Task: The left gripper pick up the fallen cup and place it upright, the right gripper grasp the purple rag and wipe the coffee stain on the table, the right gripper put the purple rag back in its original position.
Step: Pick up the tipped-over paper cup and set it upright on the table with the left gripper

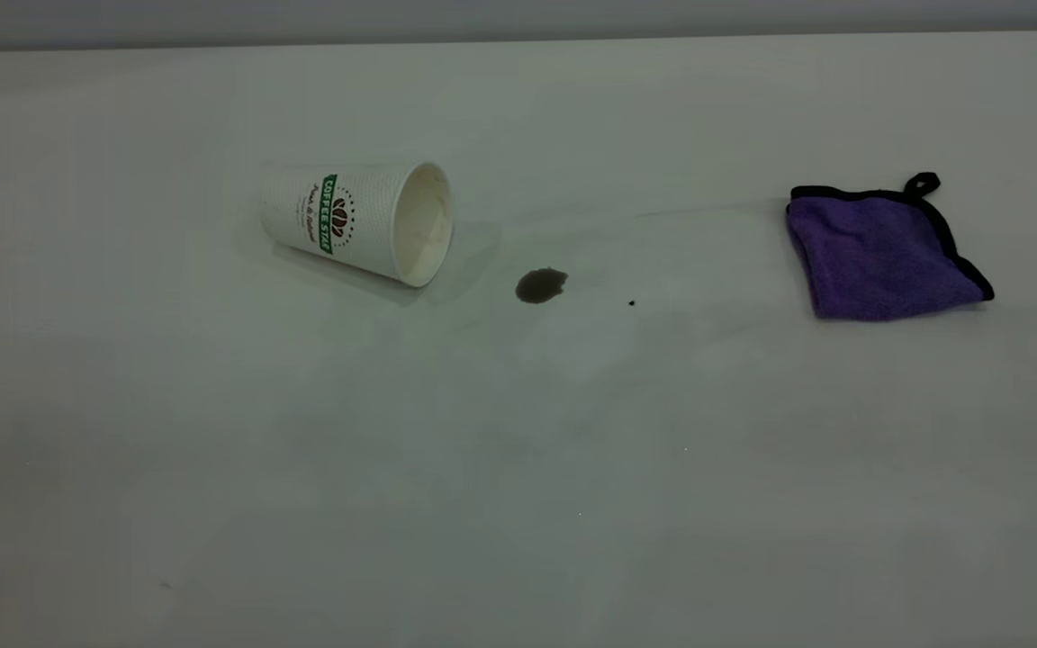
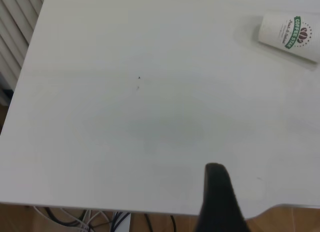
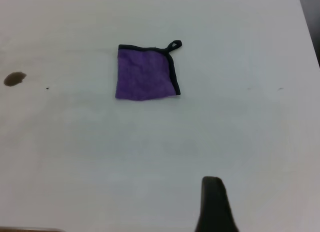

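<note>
paper cup (image 2: 290, 35) lies far from the left gripper (image 2: 218, 199), grip open; ribbed side could roll away.

My cup (image 1: 358, 221) lies on its side, mouth toward the small brown coffee stain (image 1: 541, 284); the folded purple rag (image 1: 883, 252) rests flat, well apart, on the pale surface (image 1: 518, 468).

The exterior camera looked steeply down on the table (image 1: 212, 504). The left wrist view hung high near the table's edge, sharing the cup (image 1: 356, 220) with it. The right wrist view, equally far back, shared the purple rag (image 3: 146, 72) and the coffee stain (image 3: 14, 78).
</note>
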Controlling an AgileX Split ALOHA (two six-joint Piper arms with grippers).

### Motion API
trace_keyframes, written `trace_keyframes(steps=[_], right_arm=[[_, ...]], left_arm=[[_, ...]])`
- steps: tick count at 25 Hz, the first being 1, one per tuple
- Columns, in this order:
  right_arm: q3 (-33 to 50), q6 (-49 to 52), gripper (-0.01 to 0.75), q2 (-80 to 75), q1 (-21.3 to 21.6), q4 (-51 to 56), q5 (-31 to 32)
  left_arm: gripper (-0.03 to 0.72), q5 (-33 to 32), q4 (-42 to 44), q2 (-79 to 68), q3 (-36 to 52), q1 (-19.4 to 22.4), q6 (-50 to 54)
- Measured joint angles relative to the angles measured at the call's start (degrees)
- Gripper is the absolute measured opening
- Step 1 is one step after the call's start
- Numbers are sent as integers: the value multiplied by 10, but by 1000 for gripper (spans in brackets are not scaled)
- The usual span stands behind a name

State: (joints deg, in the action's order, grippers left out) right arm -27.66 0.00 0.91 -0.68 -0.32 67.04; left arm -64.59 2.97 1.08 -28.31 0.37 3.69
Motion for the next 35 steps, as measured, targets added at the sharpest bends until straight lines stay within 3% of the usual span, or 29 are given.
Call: trace_keyframes(steps=[35], right_arm=[[0,0,545,0,0,0,0]], left_arm=[[559,3,8,-2,-6,0,0]])
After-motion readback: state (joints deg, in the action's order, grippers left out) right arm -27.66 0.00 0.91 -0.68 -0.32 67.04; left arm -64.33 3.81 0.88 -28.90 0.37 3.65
